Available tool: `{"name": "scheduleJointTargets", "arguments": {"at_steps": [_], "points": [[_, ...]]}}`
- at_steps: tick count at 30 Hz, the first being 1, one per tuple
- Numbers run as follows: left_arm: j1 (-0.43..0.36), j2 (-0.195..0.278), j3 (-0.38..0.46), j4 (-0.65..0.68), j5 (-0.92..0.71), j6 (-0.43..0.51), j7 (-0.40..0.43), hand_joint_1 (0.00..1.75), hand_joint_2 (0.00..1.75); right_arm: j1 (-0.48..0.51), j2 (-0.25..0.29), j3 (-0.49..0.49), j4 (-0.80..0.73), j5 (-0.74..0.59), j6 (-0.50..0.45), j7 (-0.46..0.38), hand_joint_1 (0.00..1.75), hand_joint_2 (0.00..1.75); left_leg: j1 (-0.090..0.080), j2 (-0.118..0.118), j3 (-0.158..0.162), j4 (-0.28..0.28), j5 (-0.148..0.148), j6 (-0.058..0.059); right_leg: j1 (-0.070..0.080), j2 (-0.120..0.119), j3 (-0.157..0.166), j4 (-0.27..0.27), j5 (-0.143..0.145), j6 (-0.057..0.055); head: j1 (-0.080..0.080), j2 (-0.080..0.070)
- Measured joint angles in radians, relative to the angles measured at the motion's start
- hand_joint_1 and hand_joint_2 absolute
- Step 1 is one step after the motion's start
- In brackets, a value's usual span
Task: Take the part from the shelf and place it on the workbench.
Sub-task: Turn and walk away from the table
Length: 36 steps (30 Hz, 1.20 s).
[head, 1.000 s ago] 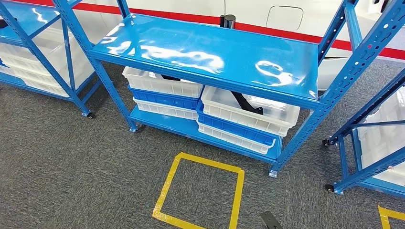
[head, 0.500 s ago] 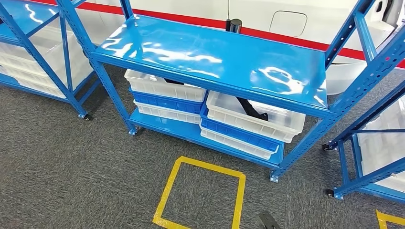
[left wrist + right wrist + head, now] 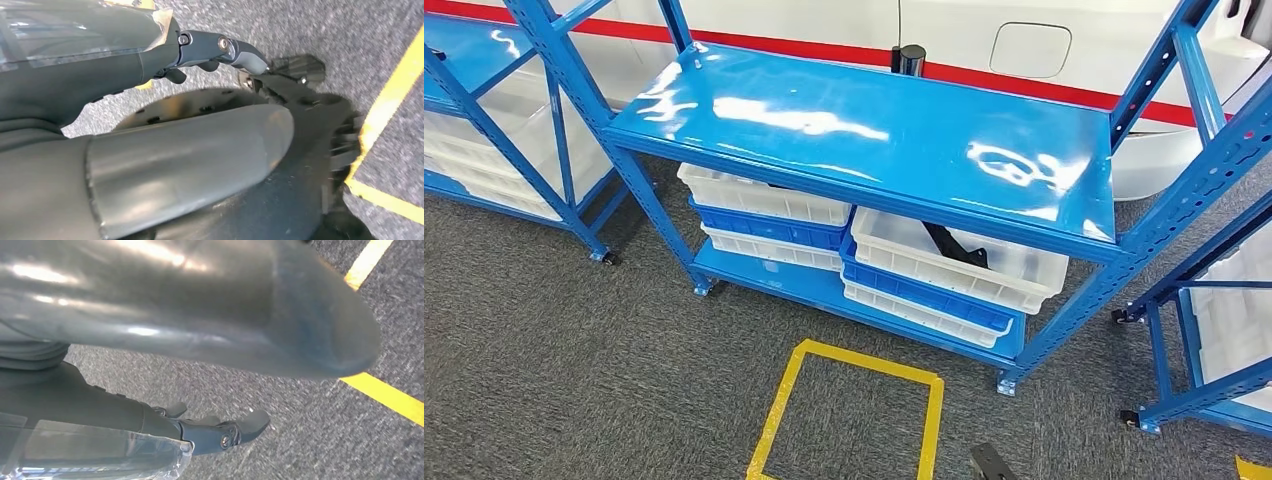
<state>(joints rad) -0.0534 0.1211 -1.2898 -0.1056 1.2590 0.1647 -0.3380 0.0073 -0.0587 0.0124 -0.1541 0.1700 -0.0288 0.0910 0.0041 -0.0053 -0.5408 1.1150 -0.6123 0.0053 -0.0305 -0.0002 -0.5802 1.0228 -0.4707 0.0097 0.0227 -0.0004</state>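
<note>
Head view, black part point(image 3: 954, 245) in white bin point(image 3: 1024, 275), robot hand point(image 3: 220, 50) hanging apart

Black angled part point(image 3: 952, 244) in white plastic bin point(image 3: 954, 262): my view half blocked by glossy blue metal shelf board point(image 3: 874, 130).

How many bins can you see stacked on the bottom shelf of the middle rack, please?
6, in two stacks. Left stack: white top bin, blue, white. Right stack: white top bin holding a black part, blue, white. Others may sit hidden behind.
</note>
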Motion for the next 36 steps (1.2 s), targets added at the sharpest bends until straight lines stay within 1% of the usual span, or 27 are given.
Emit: {"name": "scheduleJointTargets", "arguments": {"at_steps": [1,2,3,4,5,6,7,8,9,10,12,13,16,20,23,25,26,27,28,29,30,31,32,33,34,35,36], "points": [[0.0,0.0,0.0,0.0,0.0,0.001,0.0,0.0,0.0,0.0,0.0,0.0,0.0,0.0,0.0,0.0,0.0,0.0,0.002,0.001,-0.044,0.073,-0.03,-0.005,0.001,-0.001,0.004,0.0,-0.004,-0.005,-0.001,0.0],[0.001,-0.001,0.0,0.0,0.0,0.005,0.0,0.0,0.0,0.0,0.0,0.0,0.0,0.0,0.0,0.0,0.0,0.0,0.004,0.001,-0.087,0.136,-0.049,-0.008,0.001,-0.001,0.007,0.0,-0.007,-0.008,-0.001,0.0],[0.002,-0.001,-0.001,0.0,0.0,0.01,0.001,0.0,0.0,0.0,0.0,0.0,0.0,0.0,0.0,0.0,0.0,0.0,0.005,0.001,-0.119,0.172,-0.05,-0.009,0.002,0.0,0.01,0.0,-0.01,-0.01,-0.001,0.0],[0.002,-0.001,-0.001,0.0,0.0,0.016,0.002,0.0,0.0,0.0,0.0,0.0,0.0,0.0,0.0,0.001,0.0,0.0,0.006,0.001,-0.133,0.172,-0.03,-0.009,0.002,0.001,0.014,0.0,-0.014,-0.009,-0.001,0.0],[0.002,-0.001,-0.001,0.0,0.001,0.022,0.003,0.0,0.0,0.0,0.0,0.0,0.0,0.0,0.0,0.001,0.0,0.0,0.007,0.002,-0.127,0.134,0.009,-0.007,0.002,0.003,0.02,0.0,-0.018,-0.007,-0.001,0.0],[0.002,-0.001,-0.002,0.0,0.001,0.026,0.004,0.0,0.0,0.0,0.001,0.0,0.0,0.0,0.0,0.001,0.0,0.0,0.007,0.002,-0.106,0.07,0.057,-0.003,0.001,0.005,0.025,0.0,-0.022,-0.005,-0.001,0.0],[0.001,-0.001,-0.003,0.0,0.002,0.028,0.004,0.0,0.0,0.0,0.002,0.0,0.0,0.0,0.0,0.001,0.0,0.0,0.006,0.002,-0.081,0.004,0.095,0.002,0.003,0.006,0.03,0.0,-0.026,0.0,-0.001,0.0],[0.0,-0.001,-0.003,0.0,0.003,0.029,0.004,0.0,0.0,-0.001,0.003,0.0,0.0,0.0,0.0,0.001,0.0,0.0,0.004,0.002,-0.06,-0.048,0.121,0.006,0.006,0.008,0.034,0.0,-0.031,0.005,0.0,0.0],[0.0,-0.002,-0.004,0.0,0.003,0.029,0.004,0.0,0.0,-0.001,0.002,0.0,0.0,0.0,0.0,0.001,0.0,0.0,0.003,0.001,-0.049,-0.078,0.133,0.006,0.012,0.008,0.034,0.001,-0.036,0.007,0.0,0.0],[0.0,-0.003,-0.005,0.0,0.004,0.031,0.004,0.0,0.0,-0.001,0.002,0.0,0.0,0.0,0.0,0.001,0.0,0.0,0.001,0.001,-0.045,-0.087,0.133,0.005,0.016,0.008,0.034,0.002,-0.041,0.009,0.0,0.0],[0.0,-0.005,-0.007,0.0,0.004,0.037,0.005,0.0,0.0,-0.001,0.0,0.0,0.0,0.0,0.001,0.001,0.0,0.0,-0.004,-0.001,-0.043,-0.09,0.133,0.004,0.02,0.007,0.035,0.0,-0.045,0.008,0.001,0.0],[0.0,-0.005,-0.007,0.0,0.003,0.041,0.005,0.0,0.0,-0.001,0.001,0.0,0.0,0.0,0.002,0.001,0.0,0.0,-0.008,-0.001,-0.042,-0.089,0.131,0.007,0.018,0.007,0.037,-0.003,-0.045,0.01,0.001,0.0],[0.0,-0.005,-0.008,0.0,0.001,0.047,0.005,0.0,0.0,-0.001,0.001,0.0,0.0,0.0,0.003,0.001,0.0,0.0,-0.015,-0.002,-0.041,-0.088,0.128,0.018,0.012,0.006,0.045,-0.011,-0.042,0.02,0.001,0.0],[0.0,-0.006,-0.008,0.0,0.0,0.051,0.006,0.0,0.0,-0.001,0.002,0.0,0.0,0.0,0.006,0.001,0.0,0.0,-0.019,-0.002,-0.041,-0.087,0.126,0.027,0.007,0.006,0.055,-0.021,-0.039,0.032,0.0,0.0],[0.0,-0.006,-0.008,0.0,0.0,0.055,0.006,0.0,0.0,-0.001,0.002,0.0,0.0,0.0,0.007,0.001,0.0,0.0,-0.025,-0.002,-0.04,-0.086,0.122,0.037,0.002,0.006,0.056,-0.025,-0.039,0.042,0.0,0.0],[-0.001,-0.006,-0.009,0.0,-0.001,0.057,0.006,0.0,0.0,-0.001,0.002,0.0,0.0,0.0,0.008,0.001,0.0,0.0,-0.028,-0.001,-0.038,-0.087,0.121,0.046,-0.001,0.008,0.054,-0.03,-0.039,0.051,0.0,0.0],[-0.001,-0.006,-0.009,0.0,-0.001,0.058,0.006,0.0,0.0,-0.001,0.002,0.0,0.0,0.0,0.008,0.001,0.0,0.0,-0.025,0.002,-0.033,-0.092,0.123,0.052,-0.002,0.009,0.054,-0.028,-0.041,0.055,0.0,0.0],[-0.001,-0.006,-0.009,0.0,-0.001,0.059,0.006,0.0,0.0,-0.001,0.002,0.0,0.0,0.0,0.009,0.001,0.0,0.0,-0.023,0.005,-0.027,-0.098,0.125,0.057,-0.002,0.009,0.05,-0.017,-0.047,0.057,0.001,0.0],[-0.002,-0.007,-0.009,0.0,-0.001,0.06,0.006,0.0,0.0,-0.002,0.001,0.0,0.0,0.0,0.01,0.001,0.0,0.0,-0.02,0.01,-0.021,-0.104,0.128,0.062,-0.001,0.009,0.038,0.011,-0.062,0.055,0.002,0.0],[-0.002,-0.007,-0.009,0.0,-0.002,0.06,0.006,0.0,0.0,-0.002,0.001,0.0,0.0,0.0,0.01,0.001,0.0,0.0,-0.018,0.016,-0.016,-0.108,0.129,0.067,0.0,0.008,0.013,0.063,-0.085,0.05,0.003,0.0],[-0.003,-0.008,-0.009,0.0,-0.002,0.06,0.006,0.0,0.0,-0.002,0.001,0.0,0.0,0.0,0.01,0.001,0.0,0.0,-0.018,0.022,-0.015,-0.109,0.129,0.069,0.002,0.007,-0.024,0.132,-0.114,0.044,0.004,0.0],[-0.003,-0.01,-0.009,0.0,-0.003,0.06,0.007,0.0,0.0,-0.002,0.0,0.0,0.0,0.0,0.01,0.001,0.0,0.0,-0.019,0.028,-0.014,-0.109,0.128,0.07,0.003,0.007,-0.063,0.203,-0.138,0.041,0.004,0.0],[-0.004,-0.011,-0.01,0.0,-0.004,0.06,0.008,0.0,0.0,-0.001,0.0,0.0,0.0,0.0,0.01,0.001,0.0,0.0,-0.02,0.033,-0.013,-0.108,0.126,0.071,0.005,0.007,-0.093,0.255,-0.151,0.041,0.004,0.0],[-0.004,-0.012,-0.011,0.0,-0.004,0.06,0.008,0.0,0.0,0.001,0.0,0.0,0.0,0.0,0.01,0.001,0.0,0.0,-0.021,0.039,-0.011,-0.108,0.124,0.07,0.006,0.006,-0.105,0.269,-0.147,0.045,0.004,0.0],[-0.004,-0.013,-0.012,0.0,-0.004,0.061,0.009,0.0,0.0,0.002,0.0,0.0,0.0,0.0,0.01,0.001,0.0,0.0,-0.021,0.045,-0.008,-0.108,0.122,0.068,0.007,0.003,-0.095,0.238,-0.126,0.053,0.004,0.0],[-0.005,-0.014,-0.014,0.0,-0.004,0.061,0.01,0.0,0.0,0.002,-0.001,0.0,0.0,0.0,0.01,0.001,0.0,0.0,-0.02,0.051,-0.003,-0.108,0.119,0.065,0.007,-0.007,-0.065,0.172,-0.095,0.061,0.004,0.0],[-0.005,-0.015,-0.015,0.0,-0.005,0.061,0.011,0.0,0.0,0.001,-0.002,0.0,0.0,0.0,0.01,0.0,0.0,0.0,-0.021,0.058,0.002,-0.107,0.115,0.06,0.008,-0.027,-0.032,0.1,-0.063,0.063,0.004,0.0]]}}
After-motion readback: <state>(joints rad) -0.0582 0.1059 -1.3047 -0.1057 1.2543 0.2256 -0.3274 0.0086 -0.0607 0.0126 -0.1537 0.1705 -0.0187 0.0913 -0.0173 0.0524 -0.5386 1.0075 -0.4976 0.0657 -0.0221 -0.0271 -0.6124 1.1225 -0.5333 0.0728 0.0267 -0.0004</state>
